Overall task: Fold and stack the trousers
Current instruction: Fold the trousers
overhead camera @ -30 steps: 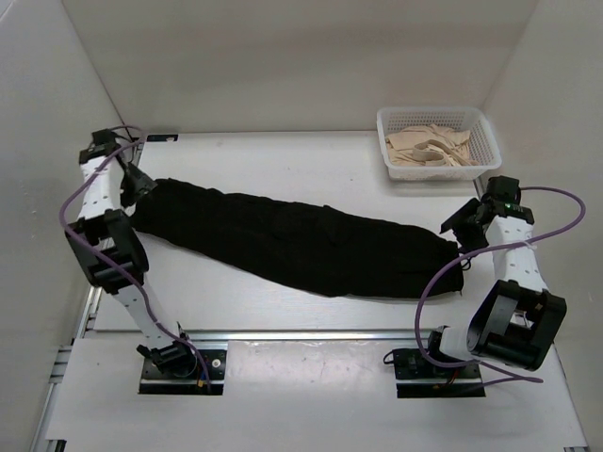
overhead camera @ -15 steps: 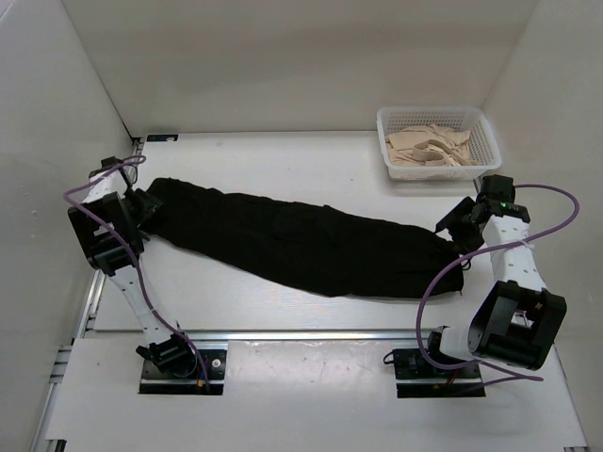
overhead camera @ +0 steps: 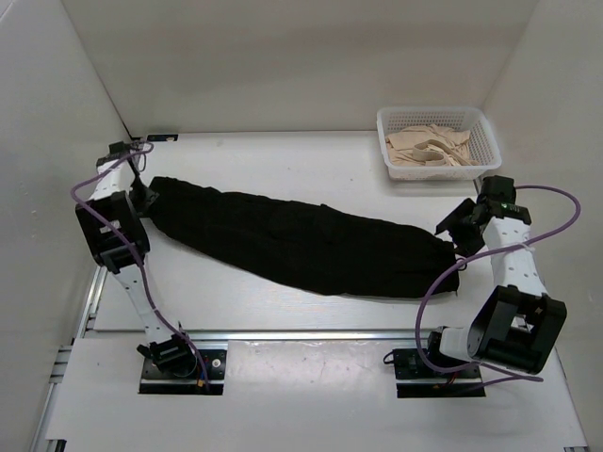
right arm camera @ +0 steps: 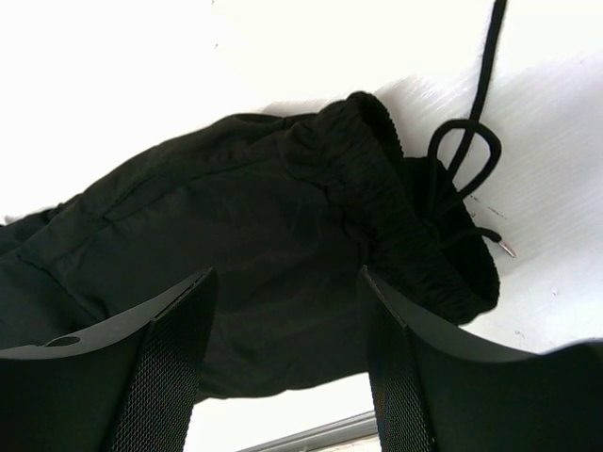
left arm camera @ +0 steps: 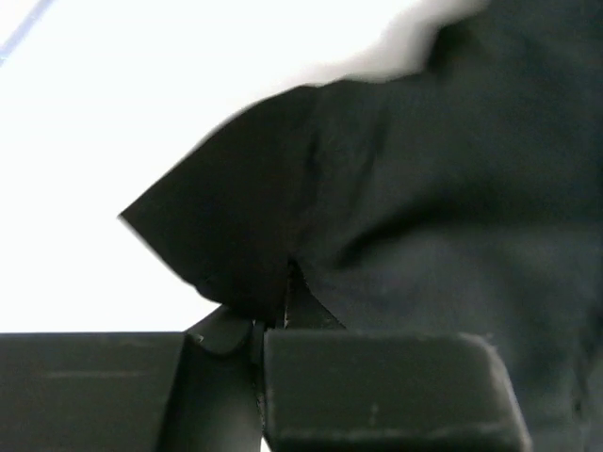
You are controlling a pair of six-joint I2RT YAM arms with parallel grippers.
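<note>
A white tabletop (overhead camera: 283, 160) sits inside a plain white walled enclosure (overhead camera: 283, 66). A silver metal rail (overhead camera: 301, 333) runs along its 6 o'clock edge, by the two arm bases. At 1 o'clock stands a white plastic mesh basket (overhead camera: 435, 112) holding crumpled beige garments (overhead camera: 429, 149). The long black soft-fabric trousers (overhead camera: 301, 240) lie flat on the tabletop as one band, running from 10 o'clock down to 4 o'clock, well apart from the basket.

From above, the dark cloth shows almost no folds, so how the two legs lie on each other cannot be made out. The left wrist view is soft and mostly filled with black fabric, cut off at its edges. The right wrist view shows only the 4 o'clock end: a ribbed elastic waistband (right arm camera: 405, 217) and a thin black drawstring (right arm camera: 485, 66) trailing onto the white surface.

The left tool (left arm camera: 268, 325), at the 10 o'clock end, has its jaws together, clamped on a corner of the trousers. The right tool (right arm camera: 283, 278) is spread wide above the cloth just inside the waistband and holds nothing. Whether its fingers (right arm camera: 160, 358) touch the fabric cannot be told.
</note>
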